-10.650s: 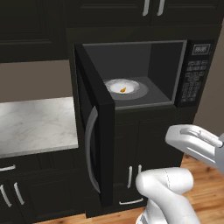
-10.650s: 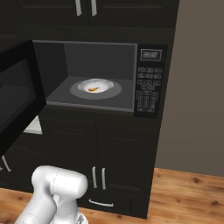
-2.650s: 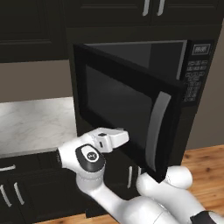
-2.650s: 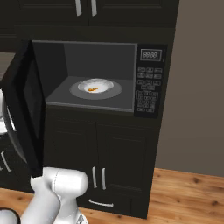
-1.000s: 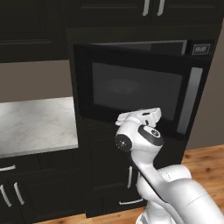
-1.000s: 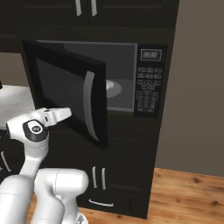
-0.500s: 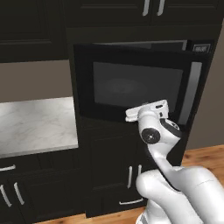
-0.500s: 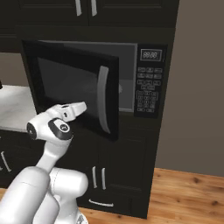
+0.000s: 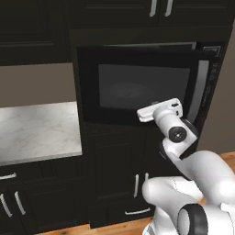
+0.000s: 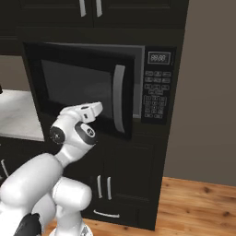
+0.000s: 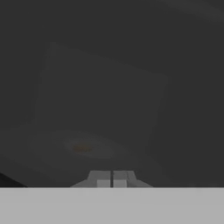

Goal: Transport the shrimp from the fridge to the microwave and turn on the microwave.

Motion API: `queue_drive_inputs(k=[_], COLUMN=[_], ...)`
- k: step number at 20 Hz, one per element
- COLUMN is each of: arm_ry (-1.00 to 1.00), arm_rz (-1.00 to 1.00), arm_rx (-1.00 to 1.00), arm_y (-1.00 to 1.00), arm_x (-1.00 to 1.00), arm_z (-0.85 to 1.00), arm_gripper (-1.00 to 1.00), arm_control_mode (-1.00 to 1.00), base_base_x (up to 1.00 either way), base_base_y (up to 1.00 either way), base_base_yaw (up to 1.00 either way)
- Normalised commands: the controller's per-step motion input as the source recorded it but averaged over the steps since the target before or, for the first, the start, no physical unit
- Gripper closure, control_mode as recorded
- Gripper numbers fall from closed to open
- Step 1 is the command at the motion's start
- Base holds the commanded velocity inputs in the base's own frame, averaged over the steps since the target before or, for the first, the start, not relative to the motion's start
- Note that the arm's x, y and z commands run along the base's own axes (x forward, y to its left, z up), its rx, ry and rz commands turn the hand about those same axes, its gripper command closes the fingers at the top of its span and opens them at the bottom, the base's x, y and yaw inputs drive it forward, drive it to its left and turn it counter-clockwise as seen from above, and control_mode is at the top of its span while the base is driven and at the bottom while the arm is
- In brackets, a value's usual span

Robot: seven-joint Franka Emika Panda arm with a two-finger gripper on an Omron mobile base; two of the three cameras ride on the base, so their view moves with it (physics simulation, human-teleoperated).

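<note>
Left base view shows the black cabinet wall [image 9: 114, 183] taking up most of the scene, with the microwave [image 9: 137, 82] built into it at chest height. Its windowed door [image 10: 83, 87] stands nearly shut: in the right base view a narrow grey gap remains between the door's free edge and the keypad [image 10: 154, 99], and the curved silver handle [image 10: 119, 99] juts out slightly from the frame. To the left of the cabinet column lies a pale marble tabletop [image 9: 36, 131] under a bare wall, with open air above it. To the right, the right base view shows a plain grey wall and a strip of wooden floor [image 10: 198, 207], free of objects. Cupboard doors with small silver pulls close off the space above and below the microwave.

The white arm reaches up in front of the door, and the pincer [image 11: 113, 178] presses close to the glass at the door's lower part, beside the handle. In the hand view its two fingertips sit pressed together, holding nothing.

Through the dark window, the hand view shows the round turntable [image 11: 94, 151] dimly, and on it the shrimp [image 11: 82, 148], a tiny faint orange smudge near the plate's middle, too blurred for its shape to be made out.
</note>
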Motion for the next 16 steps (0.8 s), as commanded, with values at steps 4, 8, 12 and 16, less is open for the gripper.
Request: queue_drive_inputs(k=[4,8,12,16], arm_ry=[0.04,0.08,0.11,0.13], arm_rz=[0.13,0.11,0.09,0.05], arm_rx=[0.07,0.07,0.07,0.03], arm_y=[0.0,0.0,0.0,-0.03], arm_x=[0.38,0.32,0.17,0.02], arm_z=[0.13,0.26,0.43,0.61], arm_gripper=[1.0,1.0,1.0,1.0], arm_control_mode=[-1.0,-1.0,-1.0,-1.0], base_base_x=[0.0,0.0,0.0,0.0], base_base_y=[0.0,0.0,0.0,0.0], base_base_yaw=[0.0,0.0,0.0,0.0])
